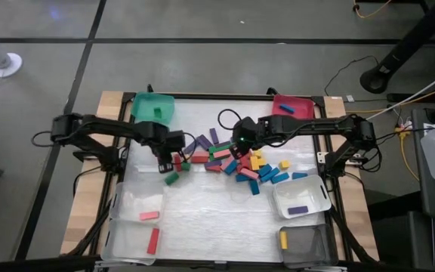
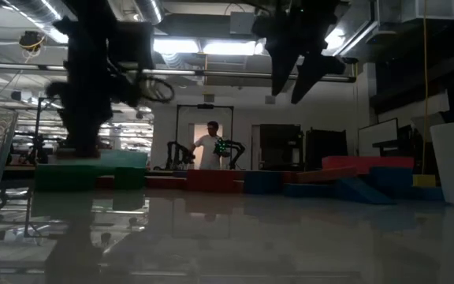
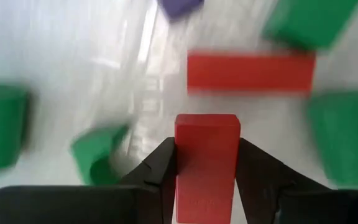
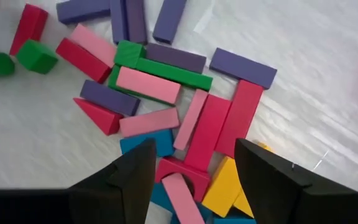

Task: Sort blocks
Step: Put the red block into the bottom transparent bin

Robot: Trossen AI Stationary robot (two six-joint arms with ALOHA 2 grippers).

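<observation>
The left gripper (image 3: 207,168) was down at the left edge of the pile of blocks (image 1: 232,160), and a red block (image 3: 207,163) sat right between its two fingers, which pressed on both of its sides. The block's long side ran straight out ahead of the jaws, so it looked well lined up for a lift. The right gripper (image 4: 194,165) hung above the middle of the pile with its jaws wide and nothing in them.

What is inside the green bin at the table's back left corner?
The green bin holds one green block. Nothing covers the bin's floor, so no other block shows there.
</observation>
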